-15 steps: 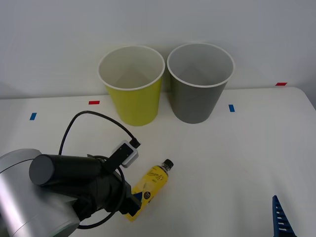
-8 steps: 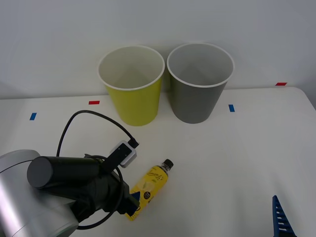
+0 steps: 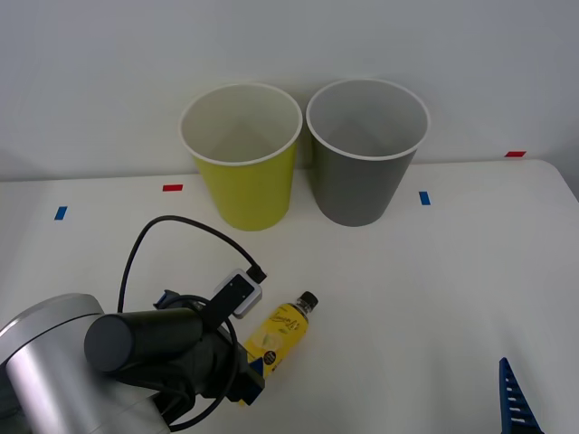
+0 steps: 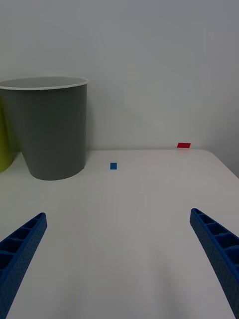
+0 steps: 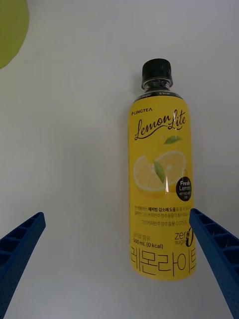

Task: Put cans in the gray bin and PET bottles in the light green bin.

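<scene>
White tabletop [image 3: 434, 298] against a plain pale wall, small blue and red tape marks scattered on it. Left gripper [image 5: 117, 269] sat low over the near-left part of the table, its jaws wide apart, one blue finger [image 5: 20, 249] off to the bottle's side and the other [image 5: 216, 249] right at the edge of the label, nothing clamped yet; this looked like lining up for a grab across the body. PET bottle [image 3: 280, 333] lay flat on its side just in front of that gripper, yellow label up, base toward the robot. Its long axis ran from the near left to the far right, black cap [image 3: 308, 299] pointing away toward the bins. Light green bin [image 3: 242, 163] stood upright at the back, left of centre, mouth open, well apart from the bottle; probably the drop target for it. Gray bin [image 3: 364, 158] stood upright just beside it on the right, the two nearly touching. Right gripper [image 4: 119, 249] was parked well above the table at the near-right, jaws apart and holding nothing, facing the gray bin.
</scene>
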